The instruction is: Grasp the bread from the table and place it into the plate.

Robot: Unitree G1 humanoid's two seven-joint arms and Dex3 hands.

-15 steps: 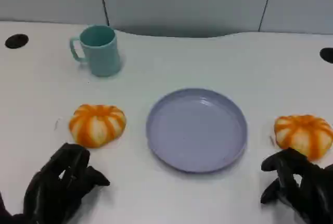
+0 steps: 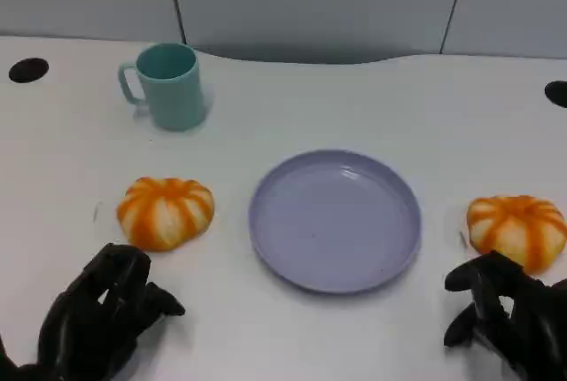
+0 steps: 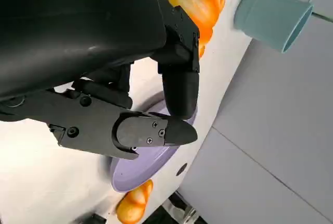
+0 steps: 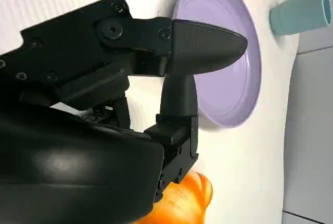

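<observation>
Left hand [image 2: 97,319] at the near left of the white table [image 2: 372,106], fingers loosely curled and apart, holding nothing; it sits just near of the left bread [image 2: 166,212], not touching it. Right hand [image 2: 509,319] at the near right edge, fingers likewise parted and empty, just near of the right bread [image 2: 518,229]; whether a fingertip touches that bun cannot be told. Between the two buns lies the lavender plate [image 2: 266,248], shallow, raised rim, with bare table separating it from each bread. Open table also runs from the plate to the far edge, broken at far left by a teal mug [image 2: 166,85], well apart from the left bread. Each bread is a round, domed bun, orange with pale cream stripes radiating from its top, resting flat on the table.
</observation>
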